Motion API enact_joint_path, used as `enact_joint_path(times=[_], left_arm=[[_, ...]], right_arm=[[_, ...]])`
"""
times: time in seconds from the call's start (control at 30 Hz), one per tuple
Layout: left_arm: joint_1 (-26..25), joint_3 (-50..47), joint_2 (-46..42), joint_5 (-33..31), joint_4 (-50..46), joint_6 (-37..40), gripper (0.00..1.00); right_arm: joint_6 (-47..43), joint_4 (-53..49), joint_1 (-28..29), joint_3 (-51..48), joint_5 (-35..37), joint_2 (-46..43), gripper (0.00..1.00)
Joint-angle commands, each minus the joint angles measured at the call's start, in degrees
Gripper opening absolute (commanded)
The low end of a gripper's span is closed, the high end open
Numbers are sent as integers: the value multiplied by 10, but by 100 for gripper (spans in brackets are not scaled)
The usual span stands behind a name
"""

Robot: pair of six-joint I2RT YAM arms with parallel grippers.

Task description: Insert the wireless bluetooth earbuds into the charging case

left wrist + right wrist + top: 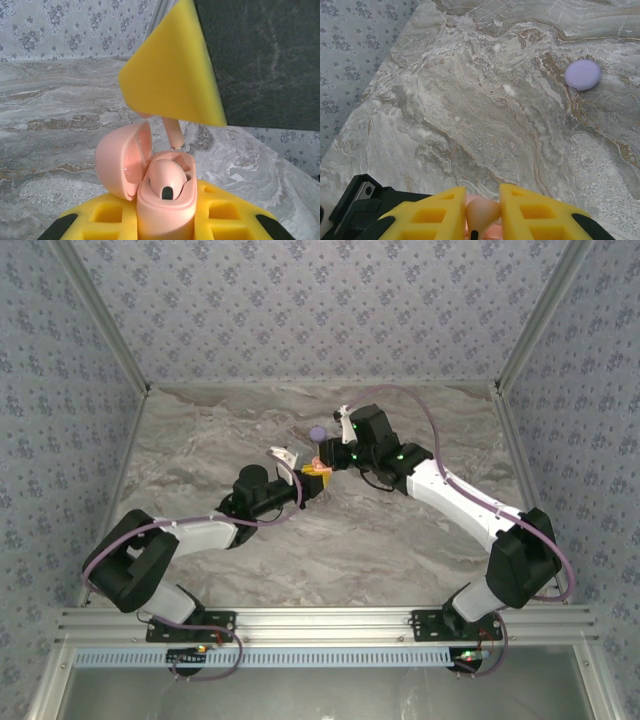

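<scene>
Wireless bluetooth earbuds (167, 180): pale pink pair, glossy moulded plastic, bulb-and-stem shape. One apparently seated in the open case, the second earbud (481, 214) pinched just above it. Step in hand, by judgement: insertion of the second earbud. Next: needs the stem lined up over the vacant well beside the seated one, a straight descent, then a gentle parting of the pads without tipping the case.

- Surface (220, 540): flat sheet, grey-and-tan marbled pattern, matte.
- Left hand (165, 222): yellow foam-like blocks with square cut-outs, pressed tight on the case body, keeping it upright.
- Right hand (482, 200): same yellow pads, clamped on the second earbud from above, stem hanging below toward the case.
- Pink charging case (122, 160): rounded salmon shell, satin finish, hinged lid swung open to one side.
- Lavender case (582, 75): smooth oval pebble, apparently closed, lying on the surface well apart.
</scene>
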Motion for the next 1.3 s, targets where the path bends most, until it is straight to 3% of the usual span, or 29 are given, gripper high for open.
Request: enact_joint_path(times=[0.0, 1.27], left_arm=[[-4, 11, -17, 11, 20, -16, 13], [-4, 33, -12, -26, -9, -55, 12]], right_arm=[[10, 17, 4, -9, 11, -18, 23], [19, 11, 18, -39, 20, -23, 24]])
